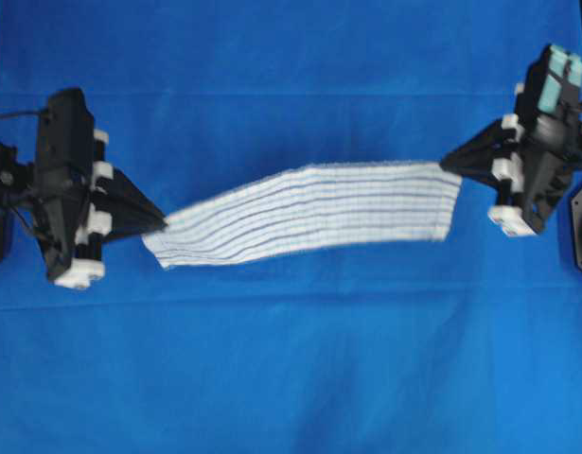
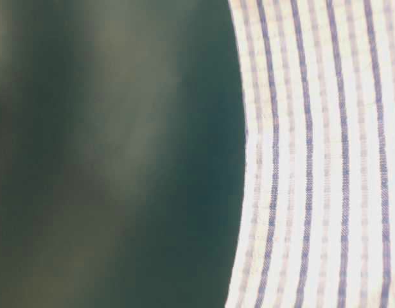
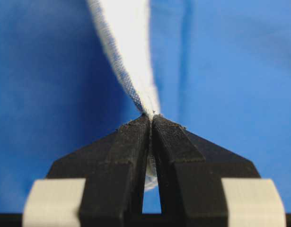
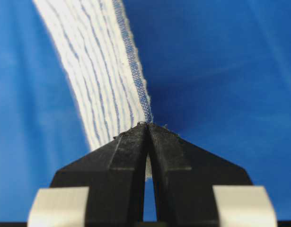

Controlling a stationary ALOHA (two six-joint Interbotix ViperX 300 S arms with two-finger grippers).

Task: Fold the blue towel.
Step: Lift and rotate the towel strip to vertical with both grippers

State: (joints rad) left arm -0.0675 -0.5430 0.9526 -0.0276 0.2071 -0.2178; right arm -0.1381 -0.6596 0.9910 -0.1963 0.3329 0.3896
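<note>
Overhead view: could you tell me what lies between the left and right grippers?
Only the blue towel, stretched between the left gripper and right gripper, both shut on its ends; the overhead view shows it.

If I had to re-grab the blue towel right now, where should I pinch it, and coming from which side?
Pinch the short ends. The blue towel hangs as a long strip, so come in from outside each end, as the left end effector and right end effector do now; both are shut on an end, with the edge pinched at their tips.

Count: one blue towel (image 1: 314,213), one left gripper (image 1: 164,224), one right gripper (image 1: 445,163), one table covering (image 1: 291,359)
</note>
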